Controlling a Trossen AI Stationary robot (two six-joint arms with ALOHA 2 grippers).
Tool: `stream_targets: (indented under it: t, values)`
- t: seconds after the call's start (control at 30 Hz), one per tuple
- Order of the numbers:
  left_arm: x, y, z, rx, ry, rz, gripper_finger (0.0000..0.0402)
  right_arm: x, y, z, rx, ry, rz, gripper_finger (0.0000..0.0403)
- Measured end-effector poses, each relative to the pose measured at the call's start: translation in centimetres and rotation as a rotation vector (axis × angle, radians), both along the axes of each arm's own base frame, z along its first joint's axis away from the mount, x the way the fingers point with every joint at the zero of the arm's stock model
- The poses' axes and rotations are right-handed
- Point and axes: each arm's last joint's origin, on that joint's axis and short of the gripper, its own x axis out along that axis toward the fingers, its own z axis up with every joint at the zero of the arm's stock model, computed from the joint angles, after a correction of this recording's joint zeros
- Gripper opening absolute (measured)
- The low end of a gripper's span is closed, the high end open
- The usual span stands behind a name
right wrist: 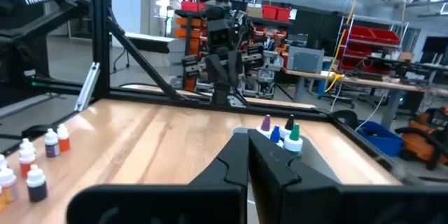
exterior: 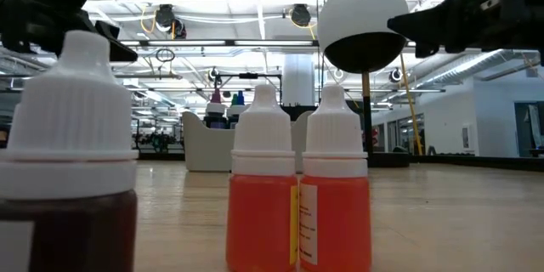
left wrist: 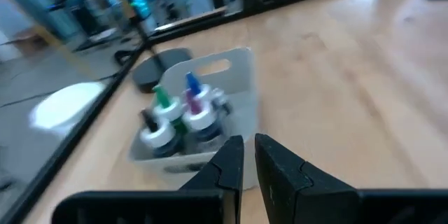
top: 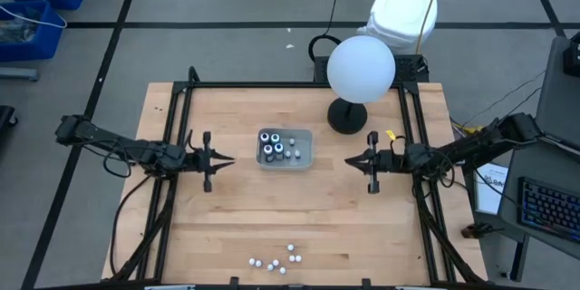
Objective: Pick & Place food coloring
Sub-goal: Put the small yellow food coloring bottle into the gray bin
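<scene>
The food coloring is in two groups of tiny bottles. Several stand upright in the grey tray (top: 302,156) at mid-table, dark bottles with ringed tops (top: 269,148) and coloured tips (left wrist: 190,98). Several white-capped ones (top: 276,260) stand loose on the table near its front edge; up close, two hold orange liquid (exterior: 263,195) and one holds dark liquid (exterior: 68,161). My left gripper (top: 228,160) hovers left of the tray, its fingers (left wrist: 231,157) a narrow gap apart around nothing. My right gripper (top: 350,160) hovers right of the tray, shut and empty (right wrist: 246,143).
A large white globe (top: 361,70) on a black stand (top: 348,118) rises at the table's far right, close behind my right gripper. A black frame (top: 272,85) runs along the far and side edges. Bare wood lies between the tray and the loose bottles.
</scene>
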Motion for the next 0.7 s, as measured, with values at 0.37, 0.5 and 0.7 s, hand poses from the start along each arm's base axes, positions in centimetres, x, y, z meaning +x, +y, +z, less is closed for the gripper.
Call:
stream_targets:
  t: [0.37,0.5,0.7]
  values:
    - [3.8,-5.5,6.3,-0.036,0.034,-0.184,0.0007,0.0,-0.3,0.1,-0.035,-0.006,-0.021,0.0]
    - [6.2,-9.3,7.4,-0.046,0.219,-0.191,0.0012,0.0,-0.1,0.2,-0.048,-0.021,0.037,0.0]
    - [9.2,-16.0,6.8,0.035,0.5,-0.158,0.0007,0.0,0.0,0.6,-0.018,-0.064,0.085,0.0]
